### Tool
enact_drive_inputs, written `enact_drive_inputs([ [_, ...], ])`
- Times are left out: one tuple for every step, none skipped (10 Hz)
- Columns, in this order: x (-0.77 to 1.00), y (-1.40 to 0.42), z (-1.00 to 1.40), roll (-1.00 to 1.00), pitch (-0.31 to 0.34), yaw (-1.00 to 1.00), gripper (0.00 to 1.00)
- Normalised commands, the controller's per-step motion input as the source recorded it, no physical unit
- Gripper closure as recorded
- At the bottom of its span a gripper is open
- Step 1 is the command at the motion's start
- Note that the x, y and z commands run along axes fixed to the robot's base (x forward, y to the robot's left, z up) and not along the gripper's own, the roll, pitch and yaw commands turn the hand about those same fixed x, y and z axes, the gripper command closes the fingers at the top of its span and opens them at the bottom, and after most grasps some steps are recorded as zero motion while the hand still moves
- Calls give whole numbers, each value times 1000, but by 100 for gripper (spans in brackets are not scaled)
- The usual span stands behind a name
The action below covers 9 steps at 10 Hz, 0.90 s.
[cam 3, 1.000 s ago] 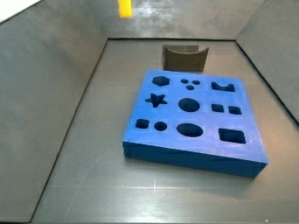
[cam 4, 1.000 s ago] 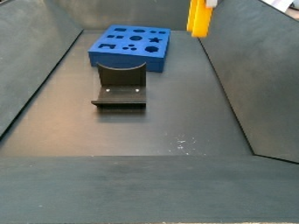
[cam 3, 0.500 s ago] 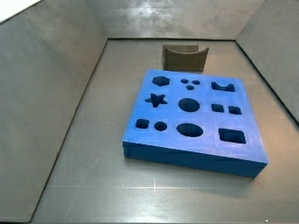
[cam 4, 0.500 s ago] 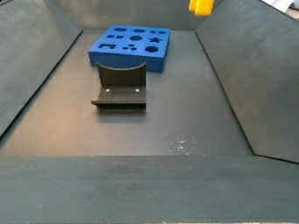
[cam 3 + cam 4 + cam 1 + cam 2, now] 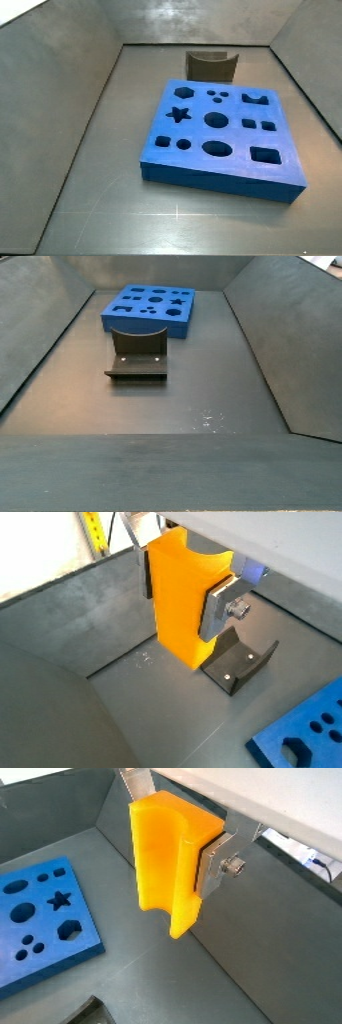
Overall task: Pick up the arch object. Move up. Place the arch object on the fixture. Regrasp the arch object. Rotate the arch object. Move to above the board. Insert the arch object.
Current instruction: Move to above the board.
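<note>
The gripper (image 5: 183, 592) is shut on the yellow-orange arch object (image 5: 185, 600), holding it upright high above the floor; it shows in both wrist views, and its curved notch faces the camera in a wrist view (image 5: 166, 863). Silver fingers (image 5: 218, 863) clamp its two sides. The gripper and arch object are out of both side views. The dark fixture (image 5: 211, 66) stands on the floor behind the blue board (image 5: 221, 130); both also show in a side view, fixture (image 5: 136, 349) and board (image 5: 150, 308). The fixture (image 5: 238, 667) lies far below the held piece.
Grey sloped walls (image 5: 267, 346) enclose the dark floor (image 5: 160, 406) on all sides. The board's dark shaped holes (image 5: 214, 121) face upward. A corner of the board (image 5: 307, 737) shows in a wrist view.
The gripper with the arch object has risen: it showed at the top of both side views a second ago, only its tip in one of them half a second ago, and is now out of both.
</note>
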Motion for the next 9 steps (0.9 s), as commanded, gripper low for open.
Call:
enact_drive_inputs([
  [11,-11,478,23,89,18,100],
  [9,-9,360,19,88,17,100],
  [8,-8,243,16,90,15,100],
  [289,-1000,-69,-29,28,1000,100],
  [293,-1000,-92,-26,27,1000,100],
  [318,-1000,-93,-26,29,1000,100],
  [326,-1000,-91,-34,29,1000,100],
  [326,-1000,-87,-24,27,1000,100],
  [329,-1000,-85,-24,26,1000,100],
])
